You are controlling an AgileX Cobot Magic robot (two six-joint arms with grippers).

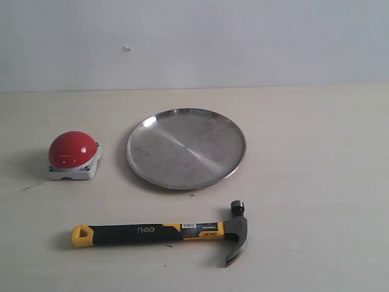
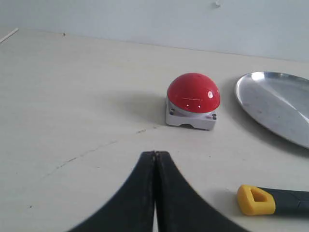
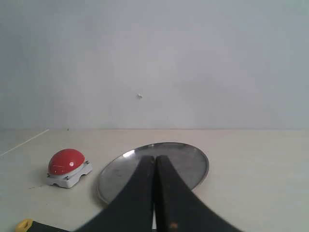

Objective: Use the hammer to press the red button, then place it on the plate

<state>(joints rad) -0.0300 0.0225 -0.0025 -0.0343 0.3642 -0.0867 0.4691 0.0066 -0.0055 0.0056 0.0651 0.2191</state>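
The hammer (image 1: pixel 164 232) lies flat near the table's front edge, dark head to the right, yellow handle end to the left. The red button (image 1: pixel 73 149) on its light-grey base sits at the left, and the silver plate (image 1: pixel 186 148) lies bare in the middle. Neither arm shows in the exterior view. My left gripper (image 2: pixel 155 153) is shut and empty, short of the red button (image 2: pixel 193 93), with the hammer's yellow handle end (image 2: pixel 255 200) off to one side. My right gripper (image 3: pixel 155 157) is shut and empty, held in front of the plate (image 3: pixel 193 159).
A pale wooden tabletop (image 1: pixel 316 182) runs back to a plain light wall (image 1: pixel 194 42). A few small dark specks mark the wood near the plate and button.
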